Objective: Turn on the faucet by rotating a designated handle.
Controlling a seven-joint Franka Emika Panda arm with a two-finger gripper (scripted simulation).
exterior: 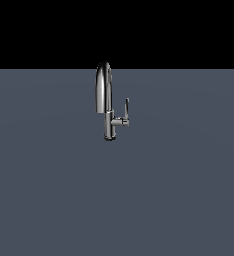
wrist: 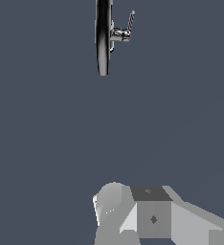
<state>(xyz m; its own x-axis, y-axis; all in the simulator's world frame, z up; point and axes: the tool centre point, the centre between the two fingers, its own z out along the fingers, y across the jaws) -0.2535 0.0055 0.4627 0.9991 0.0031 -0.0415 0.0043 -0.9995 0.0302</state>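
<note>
The chrome faucet [exterior: 108, 122] stands upright on the flat grey floor in the middle of the exterior view. Its arched spout [exterior: 103, 85] curves toward the exterior view's left. The handle [exterior: 126, 108] is a thin lever pointing up from a short stub on the stem, on the exterior view's right. The wrist view shows the faucet [wrist: 103, 43] with the handle [wrist: 130, 21] beside it. The exterior view shows no arm or gripper, and the wrist view shows no fingers, only a grey blocky robot part [wrist: 152, 217] far from the faucet.
The grey floor [exterior: 117, 200] stretches all around the faucet, with a black background behind it. No other object shows.
</note>
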